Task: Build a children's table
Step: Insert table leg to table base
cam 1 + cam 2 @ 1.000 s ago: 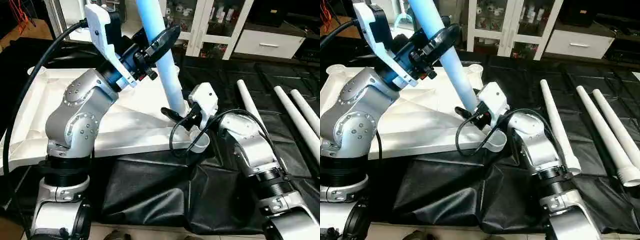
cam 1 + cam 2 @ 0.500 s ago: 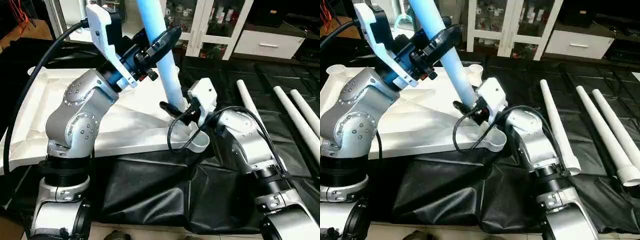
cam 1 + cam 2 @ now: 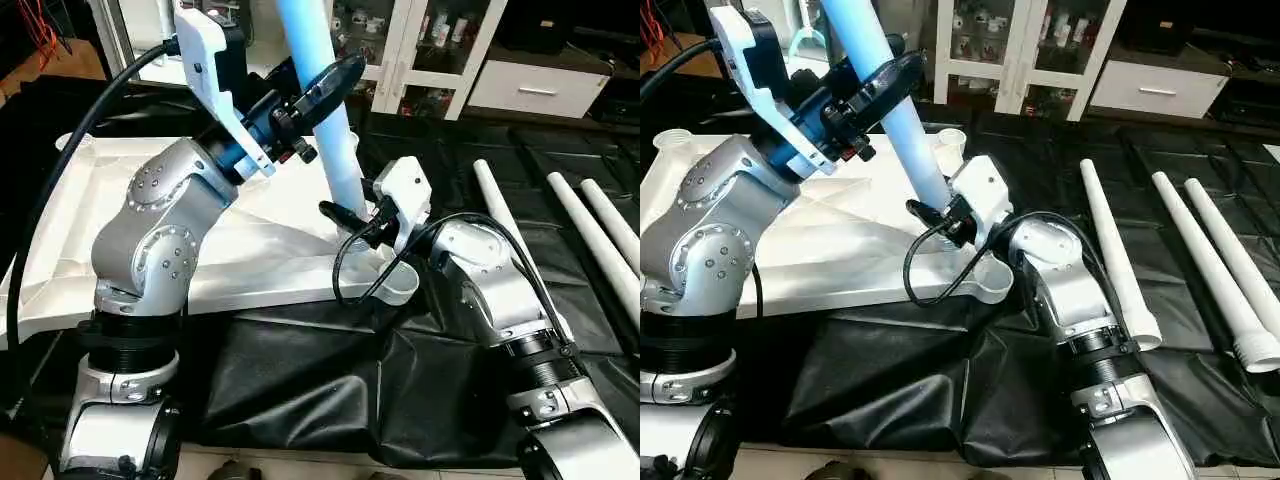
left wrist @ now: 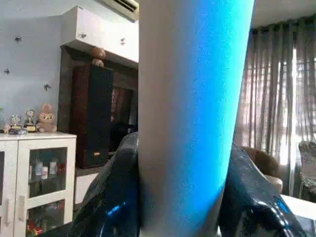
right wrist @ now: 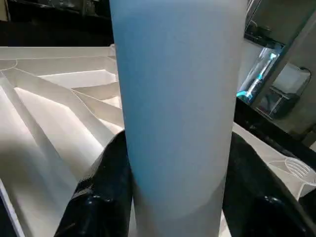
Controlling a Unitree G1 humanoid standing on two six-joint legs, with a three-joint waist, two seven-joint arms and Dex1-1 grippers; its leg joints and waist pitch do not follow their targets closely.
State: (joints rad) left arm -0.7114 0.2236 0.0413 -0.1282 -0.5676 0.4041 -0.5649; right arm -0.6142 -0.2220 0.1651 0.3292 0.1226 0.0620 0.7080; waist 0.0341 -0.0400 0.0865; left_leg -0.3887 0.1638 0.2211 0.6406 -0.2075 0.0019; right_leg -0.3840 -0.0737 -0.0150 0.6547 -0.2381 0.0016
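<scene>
The white table top (image 3: 60,220) lies ribbed side up on the black cloth. One white table leg (image 3: 335,150) rises steeply from near its front right corner socket (image 3: 400,285); the leg's foot is hidden behind my right gripper. My left gripper (image 3: 320,85) is shut on the leg high up, with black fingers (image 4: 108,207) on both sides of the tube (image 4: 187,123). My right gripper (image 3: 350,215) grips the leg low down, its fingers (image 5: 106,197) pressed against both sides of the tube (image 5: 177,123).
Three spare legs (image 3: 1115,240) (image 3: 1200,260) (image 3: 1240,250) lie side by side on the black cloth (image 3: 940,380) to the right. A white glass-door cabinet (image 3: 1040,50) stands behind the work. My right arm's cable loops over the top's front edge.
My right gripper has moved up and in along the leg's lower part, and its fingers have closed onto the tube. The left arm and the leg's tilt are unchanged.
</scene>
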